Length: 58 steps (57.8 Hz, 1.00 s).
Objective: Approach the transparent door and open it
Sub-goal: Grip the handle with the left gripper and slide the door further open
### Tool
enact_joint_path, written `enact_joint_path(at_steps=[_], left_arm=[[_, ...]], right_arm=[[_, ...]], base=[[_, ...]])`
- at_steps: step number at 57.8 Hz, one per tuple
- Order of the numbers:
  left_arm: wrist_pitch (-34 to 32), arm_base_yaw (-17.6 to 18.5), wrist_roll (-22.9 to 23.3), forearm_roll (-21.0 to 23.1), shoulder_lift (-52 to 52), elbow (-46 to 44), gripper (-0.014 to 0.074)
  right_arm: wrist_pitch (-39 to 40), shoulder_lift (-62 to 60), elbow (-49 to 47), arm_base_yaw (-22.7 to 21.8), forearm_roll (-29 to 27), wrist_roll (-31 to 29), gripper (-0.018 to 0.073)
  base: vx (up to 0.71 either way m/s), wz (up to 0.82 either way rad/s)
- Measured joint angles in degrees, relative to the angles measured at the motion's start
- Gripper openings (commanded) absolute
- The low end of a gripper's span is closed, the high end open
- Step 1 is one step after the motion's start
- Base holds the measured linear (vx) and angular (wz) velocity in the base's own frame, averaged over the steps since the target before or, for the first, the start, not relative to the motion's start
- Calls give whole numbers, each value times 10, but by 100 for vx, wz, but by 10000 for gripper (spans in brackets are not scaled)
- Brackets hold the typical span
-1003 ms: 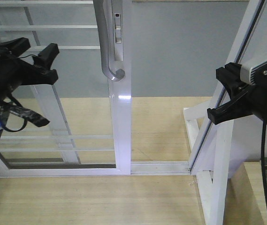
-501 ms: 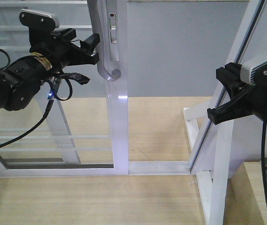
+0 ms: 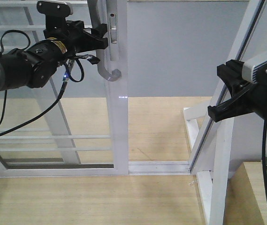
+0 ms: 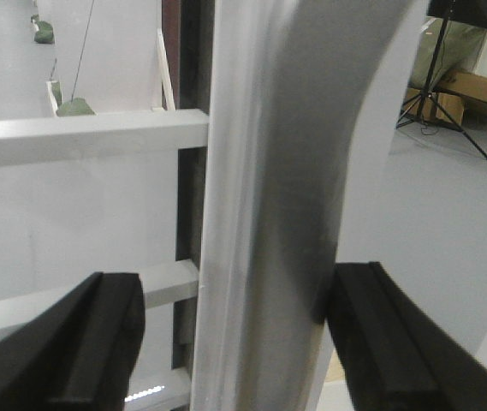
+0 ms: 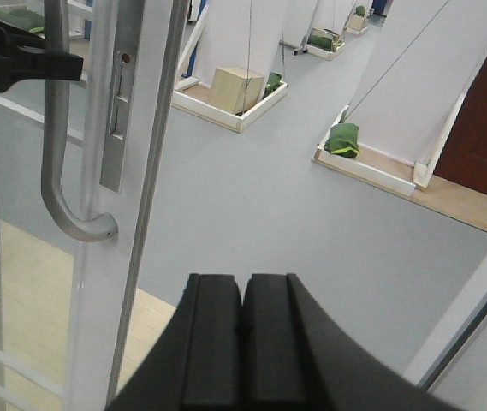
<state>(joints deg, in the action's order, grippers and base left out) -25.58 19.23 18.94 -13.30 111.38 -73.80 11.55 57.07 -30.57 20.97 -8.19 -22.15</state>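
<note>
Underfoot, pale wooden floor (image 3: 77, 201).

Nearest, on the right: right gripper (image 5: 243, 295), held in the air short of the door. Jaws pressed together, nothing between them. It is well apart from the handle, off to that side of it.

Just beside that arm: a white-framed panel (image 3: 219, 168) standing at a slant.

Floor track (image 3: 159, 166) runs from the foot of that panel leftward, under the door.

The transparent door (image 3: 119, 122) stands upright on the track, left of centre. Its glossy white stile is on the right edge, glass to the left of it, crossed by thin white bars (image 3: 53, 140).

Curved grey handle (image 3: 101, 60) is on the upper stile, its hooked lower end turning in to meet the frame. Lock plate (image 3: 113, 28) sits just beside it on the stile.

Left gripper (image 3: 102, 40) is up at the handle, above the hook. Jaws spread, one on each side of the handle. From the wrist view, one black pad (image 4: 389, 342) looks to be against the handle's edge. The other pad is apart from it, a gap showing.

Beyond the glass: grey floor (image 5: 252, 171), a cardboard box (image 5: 236, 86) in a low white tray, white partitions (image 5: 406, 68), and a green bundle (image 5: 343, 137) at the foot of one. A black tripod (image 4: 444, 77) stands farther back.
</note>
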Motion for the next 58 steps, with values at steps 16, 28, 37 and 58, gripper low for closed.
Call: enact_joint_path(at_steps=[16,28,37,58], left_arm=[[34,8,16,-11,15,-30,184],[45,11,16,-13,11,-31,-7],[76,8,10,-13,-2,-31,-4],[175,-27,-31,-12,-41,-29,-3]], right_arm=[[4,0,0,0,0,0,-5],[4,0,0,0,0,0,-5],[4,0,0,0,-1,0,-5],[5,0,0,0,-2,0,-5]], base=[[0,0],[0,0],[0,0],[0,0]])
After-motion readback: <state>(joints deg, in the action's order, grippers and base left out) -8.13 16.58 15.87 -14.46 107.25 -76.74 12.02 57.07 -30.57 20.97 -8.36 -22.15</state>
